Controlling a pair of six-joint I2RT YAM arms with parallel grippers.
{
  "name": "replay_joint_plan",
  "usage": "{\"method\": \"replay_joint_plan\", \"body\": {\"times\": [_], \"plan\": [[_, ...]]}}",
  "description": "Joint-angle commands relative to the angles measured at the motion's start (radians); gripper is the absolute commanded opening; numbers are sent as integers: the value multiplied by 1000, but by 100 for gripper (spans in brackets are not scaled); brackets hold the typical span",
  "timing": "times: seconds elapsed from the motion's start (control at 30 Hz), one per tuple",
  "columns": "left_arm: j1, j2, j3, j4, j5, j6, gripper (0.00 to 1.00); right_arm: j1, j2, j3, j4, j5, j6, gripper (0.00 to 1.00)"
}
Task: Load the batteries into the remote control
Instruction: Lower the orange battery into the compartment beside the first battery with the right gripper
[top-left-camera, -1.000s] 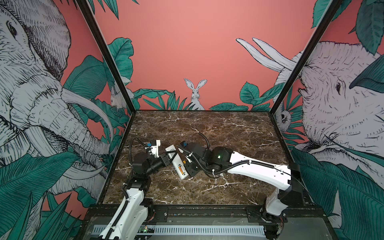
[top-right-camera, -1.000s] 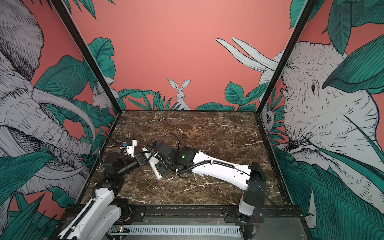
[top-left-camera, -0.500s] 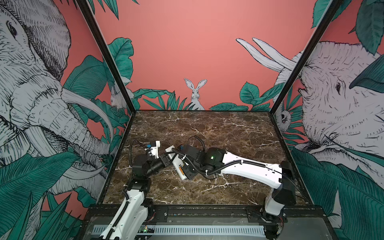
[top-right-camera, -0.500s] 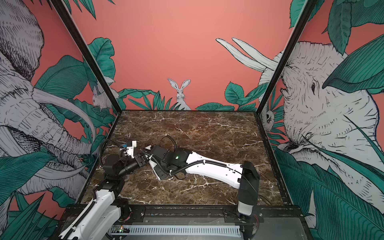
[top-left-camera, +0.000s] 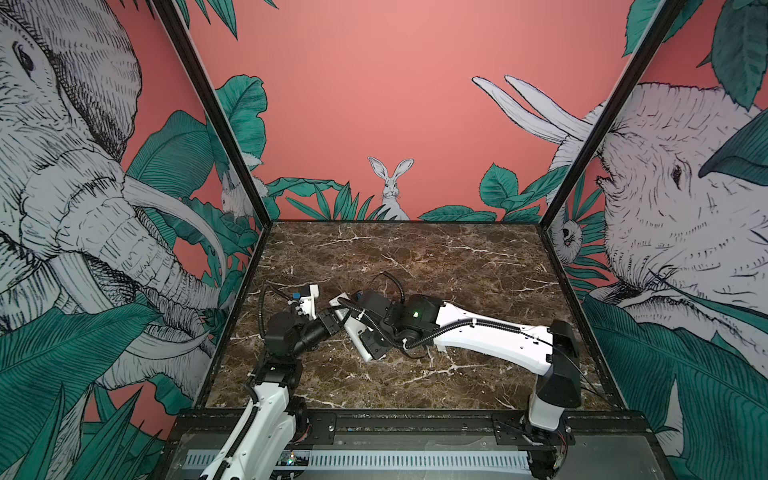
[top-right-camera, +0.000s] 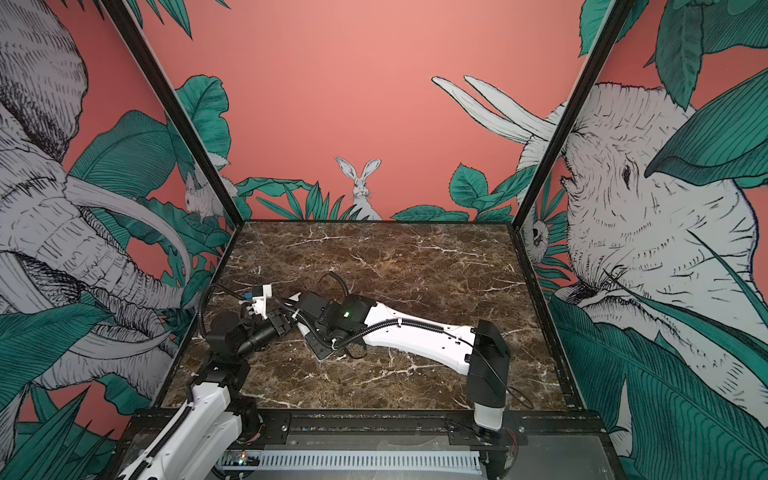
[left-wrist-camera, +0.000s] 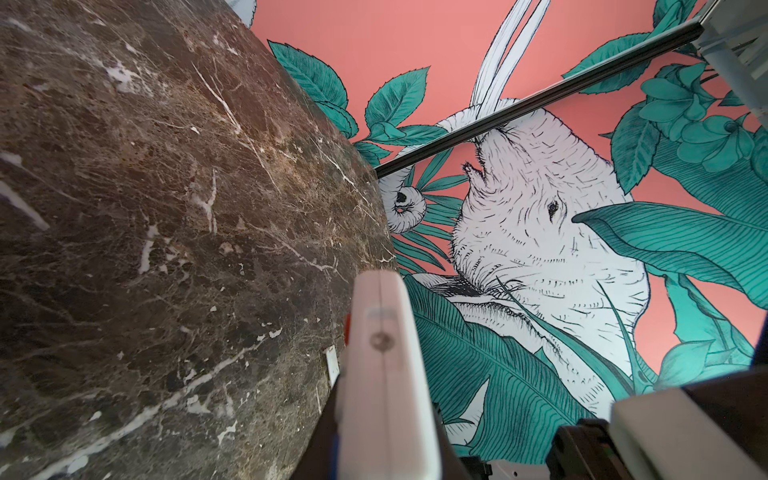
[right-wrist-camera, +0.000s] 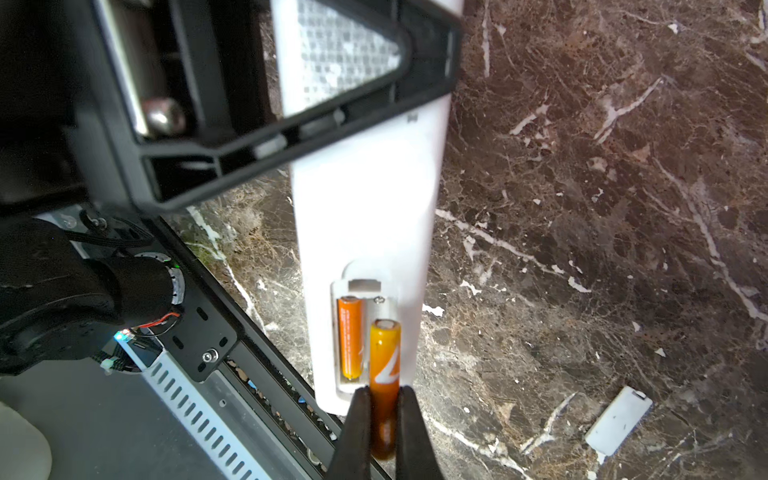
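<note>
Right claw (right-wrist-camera: 384, 395) pinches battery (right-wrist-camera: 385, 353) over remote control (right-wrist-camera: 365, 216) (other battery (right-wrist-camera: 350, 336) seated).

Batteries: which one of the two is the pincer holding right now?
The held battery, clamped in the right pincer over the empty slot of the remote. The other battery already lies flat in its slot, untouched.

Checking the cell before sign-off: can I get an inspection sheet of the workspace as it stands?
Surface: brown veined marble tabletop.
Job's things: remote control back up, compartment open; seated battery in one slot; held battery over the other slot, not seated.
Clutter: white battery cover loose on the marble, apart from the remote.
Grippers: left gripper shut on the remote; right gripper shut on the held battery.
Cables: black corrugated cables loop along both arms.
Surroundings: jungle-mural walls on three sides.
</note>
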Motion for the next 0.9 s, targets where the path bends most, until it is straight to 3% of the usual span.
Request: {"method": "replay_joint_plan", "body": {"times": [0.0, 0.87], "plan": [[6, -23, -14, 57, -8, -33, 0, 12, 7, 32, -37, 25, -1, 0], [6, -50, -26, 85, -23, -83, 0, 21, 50, 31, -40, 43, 6, 0]]}}
